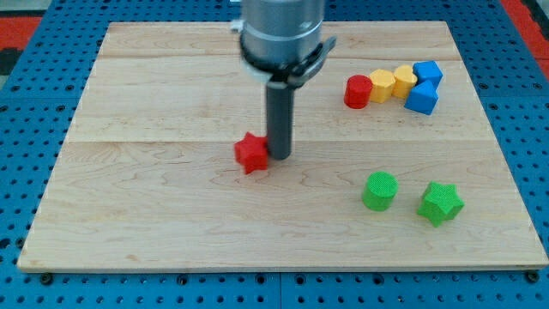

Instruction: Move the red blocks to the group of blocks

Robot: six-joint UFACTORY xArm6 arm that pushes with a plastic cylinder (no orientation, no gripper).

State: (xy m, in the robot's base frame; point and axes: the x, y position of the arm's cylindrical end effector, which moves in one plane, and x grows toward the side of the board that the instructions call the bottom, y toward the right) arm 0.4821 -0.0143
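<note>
A red star block (251,153) lies near the middle of the wooden board. My tip (280,156) stands right beside it on its right, touching or nearly touching. A red cylinder (358,91) sits at the upper right, at the left end of a group: two yellow blocks (383,84) (403,81) and a blue cube and a blue triangle block packed together.
A green cylinder (379,190) and a green star block (441,202) lie apart at the lower right. The wooden board (154,215) rests on a blue perforated table (26,129). The arm's grey body (281,34) hangs over the top centre.
</note>
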